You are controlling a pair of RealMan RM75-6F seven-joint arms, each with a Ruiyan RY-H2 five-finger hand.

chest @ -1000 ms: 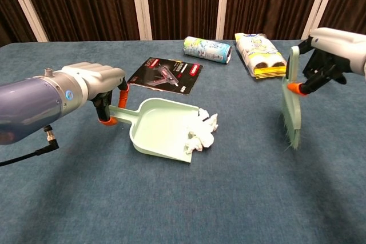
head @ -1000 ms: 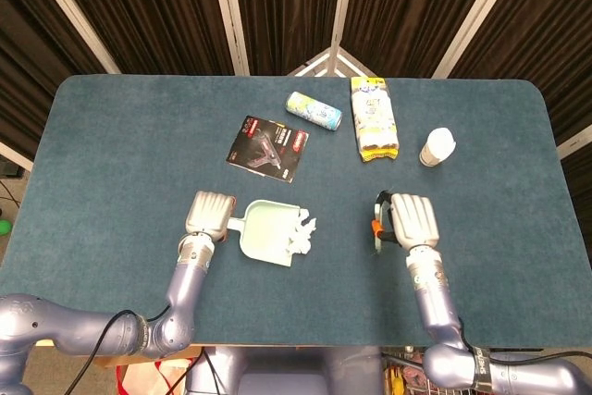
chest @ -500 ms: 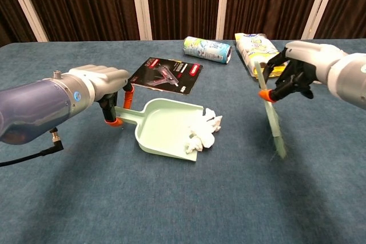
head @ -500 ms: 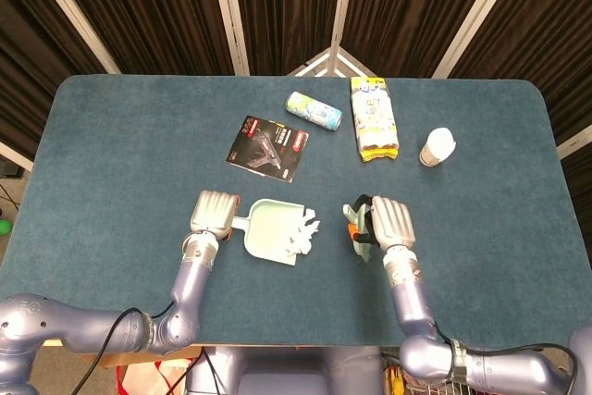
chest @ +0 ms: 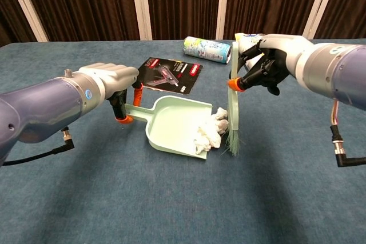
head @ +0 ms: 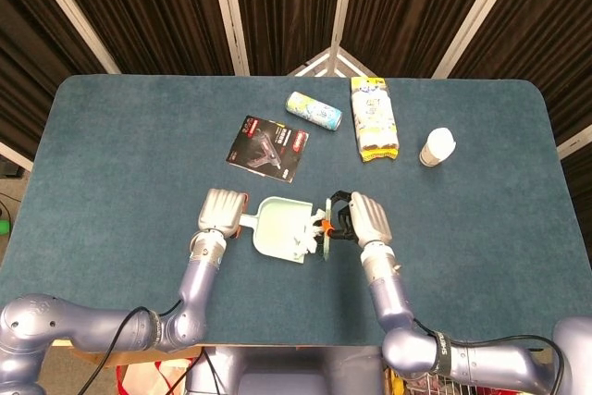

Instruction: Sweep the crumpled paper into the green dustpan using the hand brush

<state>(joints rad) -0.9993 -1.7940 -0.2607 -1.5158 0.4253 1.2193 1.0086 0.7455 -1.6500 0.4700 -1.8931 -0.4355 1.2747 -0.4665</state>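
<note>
While the crumpled paper (chest: 209, 134) sits at the green dustpan's (chest: 171, 127) open edge, the chest view shows the hand brush (chest: 233, 112) bristles touching it, which the head view hides. A second ago the brush was well right. The right robot hand (chest: 266, 61) grips it upright; the left robot hand (chest: 114, 81) grips the dustpan handle.
</note>
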